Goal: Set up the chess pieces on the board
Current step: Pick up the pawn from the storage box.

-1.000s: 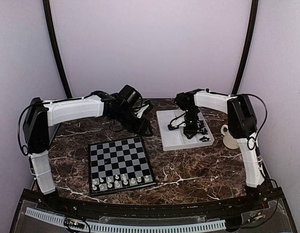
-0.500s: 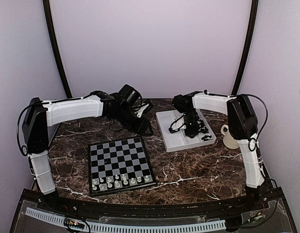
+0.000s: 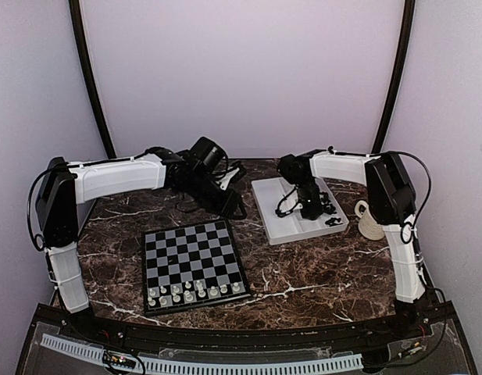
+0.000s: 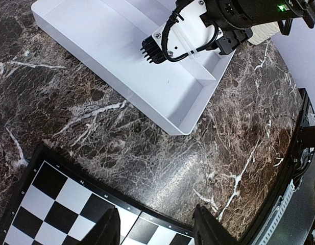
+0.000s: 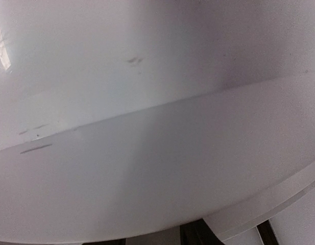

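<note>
The board (image 3: pixel 192 251) lies left of centre, with several white chess pieces (image 3: pixel 195 293) standing on its two near rows. Several black chess pieces (image 3: pixel 331 222) lie in the right compartment of a white tray (image 3: pixel 273 223). My left gripper (image 3: pixel 229 205) hovers beyond the board's far right corner. In the left wrist view its fingers stand apart over the board (image 4: pixel 55 199) rim, with nothing between them. My right gripper (image 3: pixel 307 209) reaches down into the tray. Its wrist view shows only the tray wall (image 5: pixel 147 153) close up, with the jaws hidden.
A cream ribbed mug (image 3: pixel 371 220) stands right of the tray, close to the right arm's upright link. Dark marble tabletop (image 4: pixel 162 153) separates board and tray. The left wrist view shows the right gripper (image 4: pixel 153 50) above the tray's divider.
The right gripper has shifted slightly right inside the tray, and the tray has turned a little. The left arm has not moved.
</note>
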Available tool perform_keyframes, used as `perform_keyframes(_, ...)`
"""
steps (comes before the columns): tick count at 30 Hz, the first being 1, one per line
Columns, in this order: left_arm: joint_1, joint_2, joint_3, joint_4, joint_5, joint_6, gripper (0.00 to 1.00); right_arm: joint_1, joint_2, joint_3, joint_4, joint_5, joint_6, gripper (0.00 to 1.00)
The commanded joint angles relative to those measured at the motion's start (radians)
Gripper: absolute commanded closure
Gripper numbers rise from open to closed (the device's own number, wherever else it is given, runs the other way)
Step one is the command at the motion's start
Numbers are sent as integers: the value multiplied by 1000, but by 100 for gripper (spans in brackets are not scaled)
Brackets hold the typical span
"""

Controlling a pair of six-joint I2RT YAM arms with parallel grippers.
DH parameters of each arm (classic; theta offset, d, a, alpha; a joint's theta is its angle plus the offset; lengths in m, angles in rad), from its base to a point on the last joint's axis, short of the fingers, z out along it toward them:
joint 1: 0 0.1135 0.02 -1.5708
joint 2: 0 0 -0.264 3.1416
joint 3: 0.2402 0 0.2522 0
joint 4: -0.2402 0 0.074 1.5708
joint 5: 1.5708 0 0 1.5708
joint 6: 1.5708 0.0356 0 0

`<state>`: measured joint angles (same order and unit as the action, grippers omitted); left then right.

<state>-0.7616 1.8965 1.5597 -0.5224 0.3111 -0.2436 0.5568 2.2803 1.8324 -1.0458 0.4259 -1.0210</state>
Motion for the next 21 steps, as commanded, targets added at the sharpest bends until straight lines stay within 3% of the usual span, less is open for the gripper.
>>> perform_keyframes(1,4,-59,-17,8,14,1,49,-3,14,31,11,26,-11,66)
perform_keyframes(7,2,-65,-19,-2,7,6,49,-6,46,84,5,-20,-6,75)
perform_keyframes(14,4,-63,-27,11,19,-2,49,-28,144,293,-117,-170,54,76)
perform_keyframes(21,3,-61,-26,10,25,-3,49,-66,184,332,-125,-287,88,73)
